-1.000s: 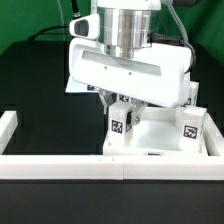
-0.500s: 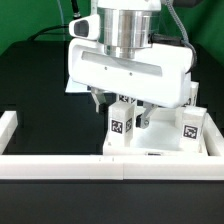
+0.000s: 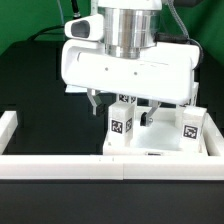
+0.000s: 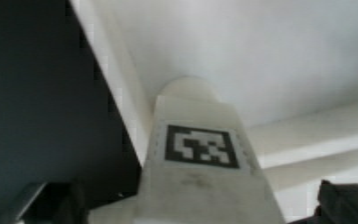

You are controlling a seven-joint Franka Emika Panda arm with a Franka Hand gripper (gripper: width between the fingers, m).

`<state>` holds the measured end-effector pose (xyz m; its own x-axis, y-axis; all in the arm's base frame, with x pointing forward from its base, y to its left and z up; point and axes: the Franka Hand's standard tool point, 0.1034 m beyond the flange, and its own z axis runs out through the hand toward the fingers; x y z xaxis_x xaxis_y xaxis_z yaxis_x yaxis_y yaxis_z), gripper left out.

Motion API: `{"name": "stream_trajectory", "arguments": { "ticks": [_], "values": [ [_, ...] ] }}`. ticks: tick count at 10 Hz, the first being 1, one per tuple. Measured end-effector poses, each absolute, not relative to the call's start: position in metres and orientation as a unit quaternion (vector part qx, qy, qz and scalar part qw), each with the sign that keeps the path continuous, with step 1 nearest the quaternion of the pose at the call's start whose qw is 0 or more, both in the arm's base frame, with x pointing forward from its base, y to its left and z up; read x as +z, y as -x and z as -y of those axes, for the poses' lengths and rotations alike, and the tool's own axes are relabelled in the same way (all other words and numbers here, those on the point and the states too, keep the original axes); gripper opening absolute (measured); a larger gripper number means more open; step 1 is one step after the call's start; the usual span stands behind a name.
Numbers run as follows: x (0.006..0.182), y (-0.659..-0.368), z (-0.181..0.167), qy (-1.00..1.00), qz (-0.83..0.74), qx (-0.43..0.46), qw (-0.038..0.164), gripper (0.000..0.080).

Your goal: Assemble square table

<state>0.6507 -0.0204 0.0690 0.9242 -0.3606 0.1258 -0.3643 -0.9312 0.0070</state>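
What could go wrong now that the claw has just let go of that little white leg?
1. The gripper stands open but close around the leg, so moving off sideways could knock it crooked.
2. The pictures don't show whether the leg is seated fully in the tabletop; if loose, it may tip or work free.
3. The tabletop lies close to the border wall, leaving little room there.

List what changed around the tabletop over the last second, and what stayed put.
The gripper opened its jaws, letting go of the tagged leg standing on the tabletop, and the arm's white head turned a little. In the wrist view the leg now stands free between the spread fingers. The leg, the second tagged leg, the tabletop and the border wall stayed as they were.
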Motion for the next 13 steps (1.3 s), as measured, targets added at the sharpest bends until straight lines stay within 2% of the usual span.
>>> {"name": "stream_trajectory", "arguments": {
  "ticks": [7,13],
  "values": [
    [0.0683,-0.6505,0.0184,-0.995,-0.075,0.055,0.031,0.0649],
    [0.0685,-0.6509,0.0202,-0.979,-0.195,0.051,0.042,0.0649]
  ]
}}
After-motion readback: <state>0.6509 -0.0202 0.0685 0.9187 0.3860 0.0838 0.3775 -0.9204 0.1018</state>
